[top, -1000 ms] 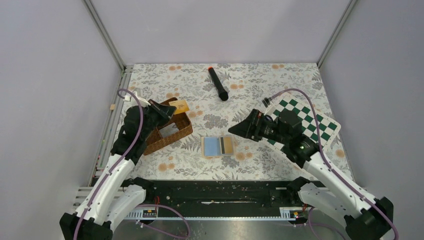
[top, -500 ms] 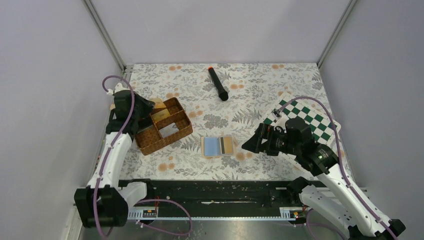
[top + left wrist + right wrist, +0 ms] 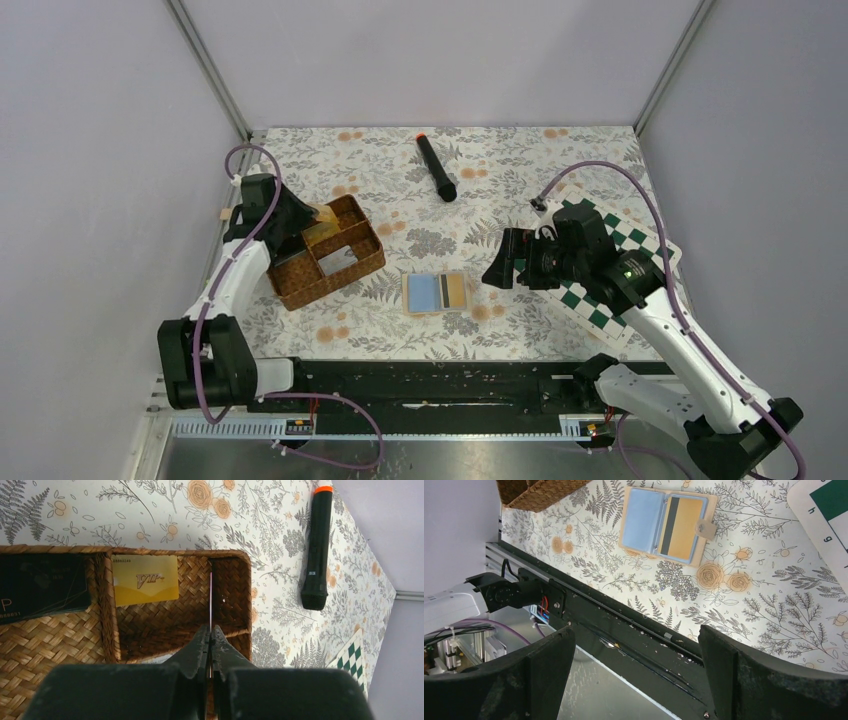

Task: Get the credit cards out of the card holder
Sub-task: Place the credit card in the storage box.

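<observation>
Left gripper (image 3: 210, 632) pinches what seems a thin card (image 3: 211, 600) above the basket (image 3: 235, 580); right gripper (image 3: 500, 262) gapes empty, three o'clock of the card holder (image 3: 436, 313).

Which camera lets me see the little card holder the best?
The right wrist view: the card holder lies open and big there, with an empty blue pocket and a gold card inside. The top view shows it small. The left wrist view does not show it.

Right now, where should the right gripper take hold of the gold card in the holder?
The gold card lies flat in the open holder, so pinch its far edge, which seems clear of the pocket, jaws tilted down from the far side.
</observation>
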You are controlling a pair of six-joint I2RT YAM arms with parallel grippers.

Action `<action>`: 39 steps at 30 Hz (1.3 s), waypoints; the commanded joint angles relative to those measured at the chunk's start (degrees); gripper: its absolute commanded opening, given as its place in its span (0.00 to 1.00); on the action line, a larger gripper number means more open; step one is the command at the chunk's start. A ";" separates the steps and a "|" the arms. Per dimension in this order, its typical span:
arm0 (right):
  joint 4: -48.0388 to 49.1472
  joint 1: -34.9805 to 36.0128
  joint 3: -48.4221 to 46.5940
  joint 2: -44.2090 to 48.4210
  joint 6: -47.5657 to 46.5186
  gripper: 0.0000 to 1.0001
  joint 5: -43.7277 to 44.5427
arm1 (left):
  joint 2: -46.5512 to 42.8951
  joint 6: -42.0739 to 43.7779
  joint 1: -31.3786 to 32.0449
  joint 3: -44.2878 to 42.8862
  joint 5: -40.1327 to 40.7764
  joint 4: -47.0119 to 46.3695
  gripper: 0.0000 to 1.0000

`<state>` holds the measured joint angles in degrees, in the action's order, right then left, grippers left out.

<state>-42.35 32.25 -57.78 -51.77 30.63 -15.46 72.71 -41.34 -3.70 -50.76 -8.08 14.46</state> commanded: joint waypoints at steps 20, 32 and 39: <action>-1.83 -1.39 -4.44 -1.83 -4.88 0.99 1.56 | 8.91 1.12 -0.34 -2.25 4.81 -8.46 0.00; -2.14 -1.58 -5.06 -2.56 -4.99 1.00 1.44 | 11.31 3.25 -0.34 -4.41 4.93 -7.37 0.00; -2.33 -1.66 -4.98 -2.49 -4.90 1.00 1.26 | 12.18 3.41 -0.35 -4.67 4.38 -7.53 0.00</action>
<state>-44.38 31.05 -60.27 -54.26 26.57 -14.46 84.40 -38.94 -3.73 -52.90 -4.64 9.47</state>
